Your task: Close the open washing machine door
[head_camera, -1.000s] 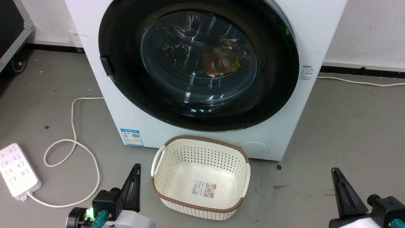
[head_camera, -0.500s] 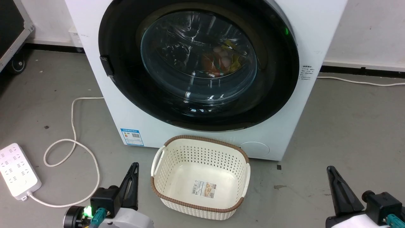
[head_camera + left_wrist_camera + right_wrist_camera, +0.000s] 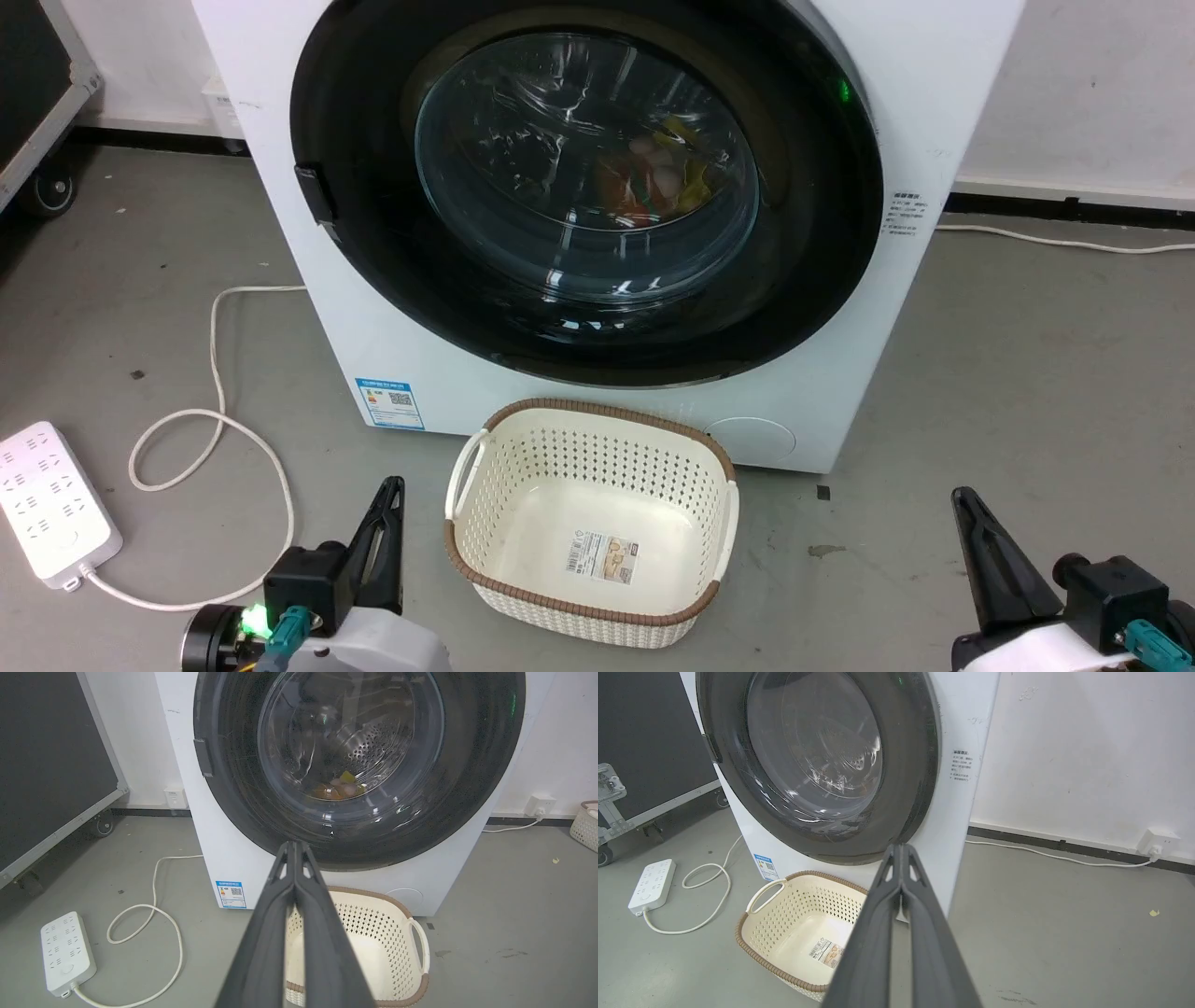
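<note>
Left wrist view: looks along the left gripper (image 3: 295,843), jaws pressed together on nothing. Same with the right gripper (image 3: 901,847) in the right wrist view: fingers closed tip to tip, empty. Hang low and near, both, well apart from the machine, with the left gripper just left of the basket (image 3: 588,408) on the floor.

Farther out: finds the washing machine door (image 3: 812,280) on the front of the white washing machine (image 3: 373,317), black rim flush against the panel all round, no gap to be made out, coloured laundry (image 3: 653,182) behind the glass. Reads as closed already, so probably the last step, the task done or nearly so. Calls next, at most, for a firm press on the rim by the small black tab (image 3: 316,194) at its left edge. Cannot tell from outside whether the catch is engaged.

Counts: two grippers, one door, one machine, one power strip (image 3: 51,504) with one white cord (image 3: 219,373) at left, two baskets, counting the second basket (image 3: 584,826) at far right.
</note>
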